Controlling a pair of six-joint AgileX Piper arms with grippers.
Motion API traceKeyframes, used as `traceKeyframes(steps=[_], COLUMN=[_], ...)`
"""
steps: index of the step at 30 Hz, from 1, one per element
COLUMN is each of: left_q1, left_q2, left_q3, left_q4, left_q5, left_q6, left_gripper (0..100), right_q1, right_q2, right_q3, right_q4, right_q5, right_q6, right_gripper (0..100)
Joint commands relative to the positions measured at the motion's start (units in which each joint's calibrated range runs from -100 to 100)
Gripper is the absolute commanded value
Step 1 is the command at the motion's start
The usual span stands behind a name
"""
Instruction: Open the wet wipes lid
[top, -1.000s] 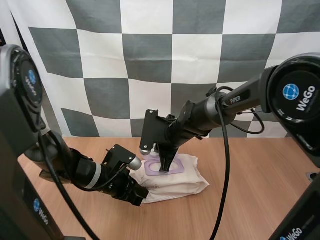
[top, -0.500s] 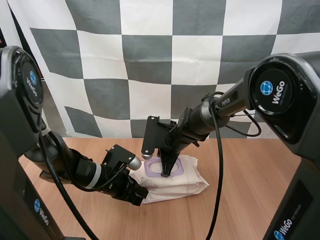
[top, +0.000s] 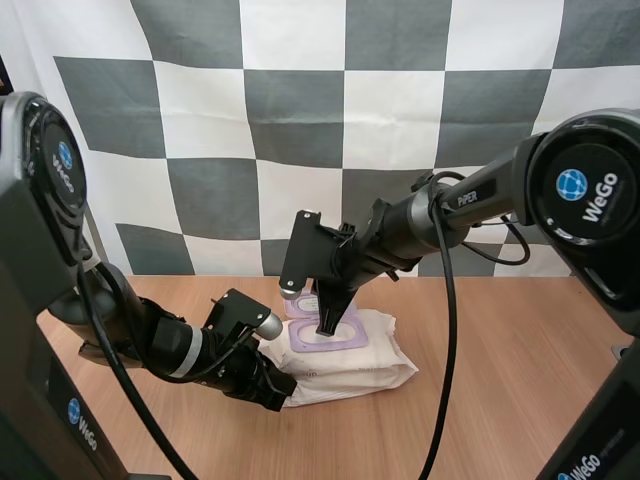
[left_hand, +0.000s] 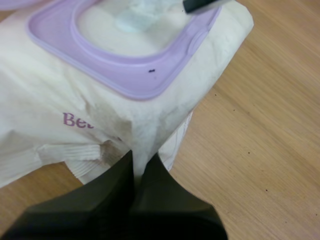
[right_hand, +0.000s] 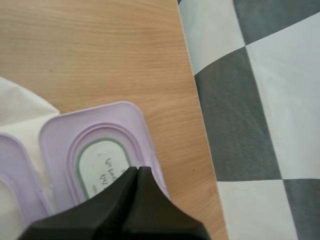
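L pincer (left_hand: 138, 162): black, narrow, nipping near corner of soft cream wet-wipes pack (top: 372, 362). Pack lies on wooden surface (top: 500, 400), reaching from L pincer to under R pincer. Lilac plastic flip lid (right_hand: 97, 160): open, folded back, beneath R pincer tips. R pincer (top: 326, 328): black, fingers together, empty, over pack's lilac dispensing frame (left_hand: 115, 82).
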Motion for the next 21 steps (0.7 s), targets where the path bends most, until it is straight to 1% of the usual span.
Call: traceKeyframes(steps=[1,4,6,9,14,16,17,19,21], left_q1=[-0.04,-0.04,-0.04,-0.04,-0.04,-0.04,-0.04,-0.04,-0.04], left_q2=[-0.1,-0.1,-0.1,-0.1,-0.1,-0.2,-0.2,-0.2,-0.2], left_q3=[-0.1,-0.1,-0.1,-0.1,-0.1,-0.1,-0.1,-0.1,-0.1], left_q4=[0.0,0.0,0.3,1.1,1.8,2.7,3.0,3.1,3.1], left_q5=[0.0,0.0,0.0,0.2,1.1,1.7,1.6,1.6,1.6], left_q6=[0.8,0.8,0.8,0.8,0.8,0.8,0.8,0.8,0.8], left_gripper=[0,0,0,0,1,11,20,45,79], right_q1=[-0.1,-0.3,-0.3,-0.3,-0.3,-0.3,-0.3,-0.3,-0.3], right_q2=[-4.7,-8.2,-10.8,-14.6,-20.6,-23.2,-24.5,-27.0,-29.3], right_q3=[-0.2,-0.2,0.1,0.1,0.1,0.1,0.1,0.1,0.1], right_q4=[-0.3,-1.9,-4.3,-9.8,-21.6,-24.8,-26.6,-29.8,-33.0], right_q5=[1.6,6.7,8.4,11.2,19.2,22.4,23.5,24.8,26.9], right_q6=[1.7,5.3,8.3,14.6,26.6,30.1,32.0,35.8,39.0], right_gripper=[0,0,0,0,0,0,0,0,0])
